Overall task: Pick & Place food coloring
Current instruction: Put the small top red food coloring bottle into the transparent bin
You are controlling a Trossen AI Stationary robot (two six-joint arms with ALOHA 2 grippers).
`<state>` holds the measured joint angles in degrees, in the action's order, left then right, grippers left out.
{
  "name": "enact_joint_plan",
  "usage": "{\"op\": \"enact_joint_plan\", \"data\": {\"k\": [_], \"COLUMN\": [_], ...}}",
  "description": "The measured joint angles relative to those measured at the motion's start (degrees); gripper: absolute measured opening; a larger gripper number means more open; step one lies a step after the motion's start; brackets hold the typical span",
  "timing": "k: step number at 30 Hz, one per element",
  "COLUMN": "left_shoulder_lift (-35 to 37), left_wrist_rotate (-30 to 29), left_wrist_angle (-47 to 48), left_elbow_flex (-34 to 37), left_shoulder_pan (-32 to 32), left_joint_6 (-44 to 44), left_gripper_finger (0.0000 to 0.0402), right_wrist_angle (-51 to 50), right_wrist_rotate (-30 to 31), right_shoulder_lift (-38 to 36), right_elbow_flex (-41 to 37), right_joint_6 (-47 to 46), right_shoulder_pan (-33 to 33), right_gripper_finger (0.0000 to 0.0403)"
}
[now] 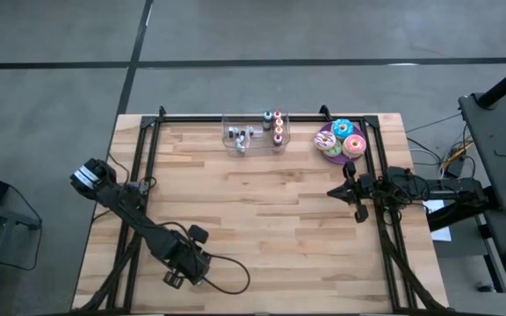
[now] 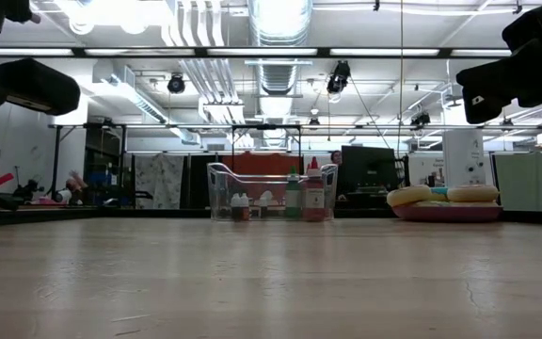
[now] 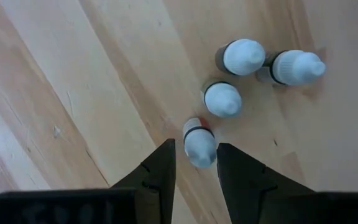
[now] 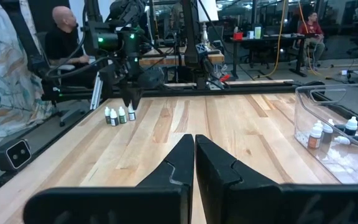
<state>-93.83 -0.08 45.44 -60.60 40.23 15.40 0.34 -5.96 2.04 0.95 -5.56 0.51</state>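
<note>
left end effector [image 3: 194, 163] straddling one bottle, grip unclear | food coloring [image 3: 223, 99] upright | right end effector [image 4: 194, 152] closed

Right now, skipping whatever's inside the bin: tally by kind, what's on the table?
food coloring bottles, under the left gripper: 4
doughnuts: 4
plate: 1
clear bin: 1
Total: 10
</note>
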Motion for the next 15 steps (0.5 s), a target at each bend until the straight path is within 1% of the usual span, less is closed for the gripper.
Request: {"op": "enact_joint_plan", "data": {"k": [15], "left_shoulder_lift": [-0.47], "left_wrist_rotate": [0.09], "left_wrist_angle": [-0.95], "left_elbow_flex": [1.01], "left_shoulder_pan": [-0.16], "left_joint_6": [0.18], "left_gripper_finger": [0.0090], "right_wrist_angle": [0.00], "right_wrist_rotate": [0.00], "right_shoulder_lift": [0.00], "right_elbow_flex": [0.00], "right_joint_6": [0.00], "right_shoulder_pan": [-0.02], "right_gripper_finger": [0.0008]}}
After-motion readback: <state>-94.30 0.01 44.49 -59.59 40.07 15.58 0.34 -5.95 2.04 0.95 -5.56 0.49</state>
